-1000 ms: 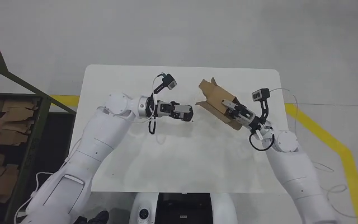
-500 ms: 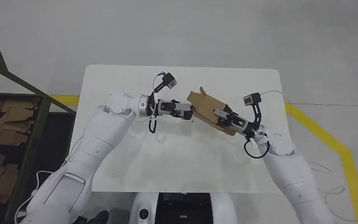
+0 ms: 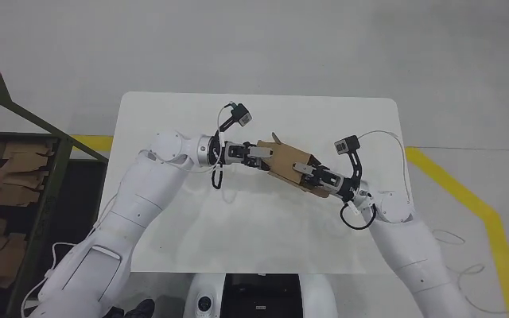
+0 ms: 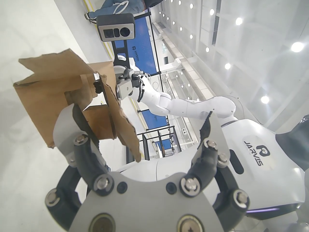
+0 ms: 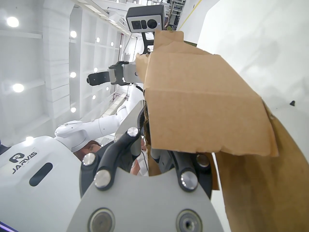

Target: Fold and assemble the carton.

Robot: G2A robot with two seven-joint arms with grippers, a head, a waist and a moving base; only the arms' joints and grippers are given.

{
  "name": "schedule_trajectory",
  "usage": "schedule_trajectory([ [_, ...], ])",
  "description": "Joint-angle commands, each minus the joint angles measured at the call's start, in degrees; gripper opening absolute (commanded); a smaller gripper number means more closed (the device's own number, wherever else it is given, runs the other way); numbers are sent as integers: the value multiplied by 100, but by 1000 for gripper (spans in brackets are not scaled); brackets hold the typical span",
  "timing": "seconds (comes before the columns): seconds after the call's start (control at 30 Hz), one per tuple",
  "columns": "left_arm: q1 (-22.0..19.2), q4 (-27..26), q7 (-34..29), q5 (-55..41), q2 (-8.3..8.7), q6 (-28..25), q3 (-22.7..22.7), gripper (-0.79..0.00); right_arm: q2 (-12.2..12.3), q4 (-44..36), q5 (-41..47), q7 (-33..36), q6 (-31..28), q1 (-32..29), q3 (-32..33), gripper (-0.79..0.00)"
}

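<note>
The brown carton [image 3: 288,154] hangs tilted above the middle of the white table, its flaps loose at both ends. My right gripper [image 3: 304,169] is shut on the carton's wall at the end nearer that arm; in the right wrist view the carton [image 5: 202,107] covers one finger. My left gripper [image 3: 263,156] stands open at the carton's other end. In the left wrist view the carton [image 4: 48,92] sits against one finger [image 4: 72,121], with a torn flap [image 4: 120,126] hanging between the wide-spread fingers.
The white table [image 3: 167,119] has free room on all sides of the carton. A rack with flat cardboard blanks [image 3: 24,171] stands off the table's left edge. A small black bit [image 5: 292,102] lies on the table.
The right arm has carried the carton leftward across the table until its end reached the left gripper. The left arm has hardly moved.
</note>
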Motion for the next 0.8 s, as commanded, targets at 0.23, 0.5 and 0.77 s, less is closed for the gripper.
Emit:
schedule_trajectory([
  [0.23,31,-5,40,27,25,-17,-102,0,3,5,51,66,-53,-17,13,-785],
  [0.5,64,-23,136,140,100,-26,-375,0,20,-63,135,221,-75,-106,40,-785],
  [0.77,60,-4,271,268,163,0,-598,0,19,-225,94,457,-63,-209,-103,-785],
])
